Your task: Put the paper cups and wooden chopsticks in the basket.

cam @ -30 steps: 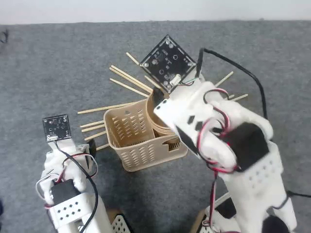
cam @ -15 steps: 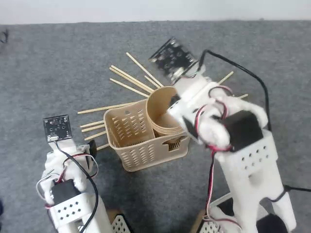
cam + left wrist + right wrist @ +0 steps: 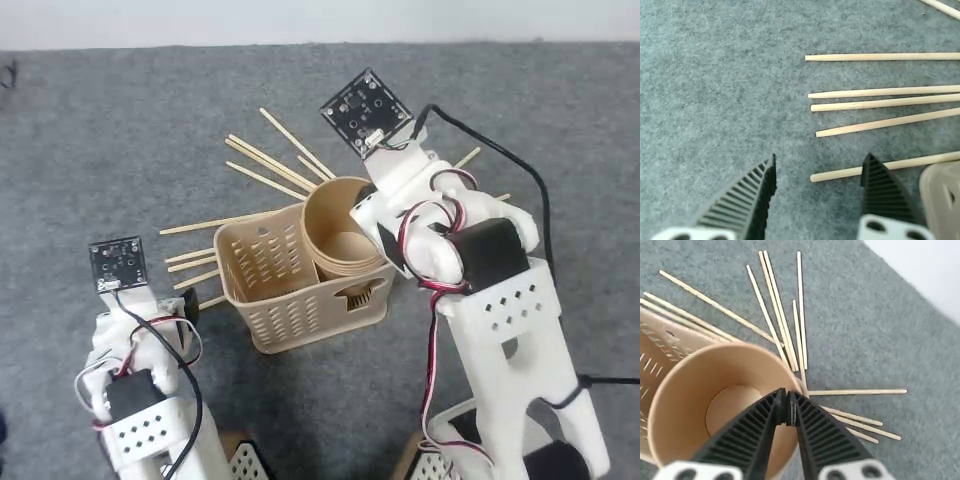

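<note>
Cups (image 3: pixel 345 250): stacked, standing in basket (image 3: pixel 275 310). Right gripper (image 3: pixel 788 405): pinching the rim. Step judged: seating Cups; next, release.
Left gripper (image 3: pixel 820 159): spread over chopsticks (image 3: pixel 880 92) on mat beside basket. Next: descend, grasp one.

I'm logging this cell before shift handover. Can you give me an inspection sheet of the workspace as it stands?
Surface: grey carpet under everything.
Job's things: beige basket upright; paper cups nested, standing inside it; wooden chopsticks scattered on the carpet behind and beside the basket, none seen inside.
Clutter: nothing seen.
Tools: left tool open, above the carpet by the chopstick ends; right tool shut on the paper cups' rim.
Cables: black cable loops off the right arm; red and white wires run along it.
Surroundings: pale strip beyond the carpet's far edge.
</note>
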You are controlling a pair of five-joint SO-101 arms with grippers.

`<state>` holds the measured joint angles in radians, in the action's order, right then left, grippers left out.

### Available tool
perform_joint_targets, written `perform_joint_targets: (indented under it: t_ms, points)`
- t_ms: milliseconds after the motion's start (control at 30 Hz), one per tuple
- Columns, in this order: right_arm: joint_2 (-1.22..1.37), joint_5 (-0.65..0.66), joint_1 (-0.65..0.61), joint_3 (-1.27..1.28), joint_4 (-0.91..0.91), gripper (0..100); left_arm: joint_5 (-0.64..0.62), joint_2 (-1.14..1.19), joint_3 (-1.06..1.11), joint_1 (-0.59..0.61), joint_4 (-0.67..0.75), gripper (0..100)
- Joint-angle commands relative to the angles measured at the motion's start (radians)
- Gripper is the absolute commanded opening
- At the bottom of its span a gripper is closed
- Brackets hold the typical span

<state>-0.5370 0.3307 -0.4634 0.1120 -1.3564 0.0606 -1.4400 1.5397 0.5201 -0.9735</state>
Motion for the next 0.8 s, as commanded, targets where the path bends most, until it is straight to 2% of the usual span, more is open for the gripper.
perform_joint_targets:
  t_ms: [0,467,767]
  points:
    - [-0.013,0.009,0.012,-0.054,0.01,0.6,-0.003,-0.011,-0.008,-0.006,0.023,26]
    - [-0.013,0.029,0.041,-0.121,-0.013,0.6,-0.003,-0.011,-0.008,-0.006,0.023,26]
    - [-0.013,0.041,0.085,-0.002,-0.002,0.6,-0.003,-0.011,-0.008,-0.008,0.023,26]
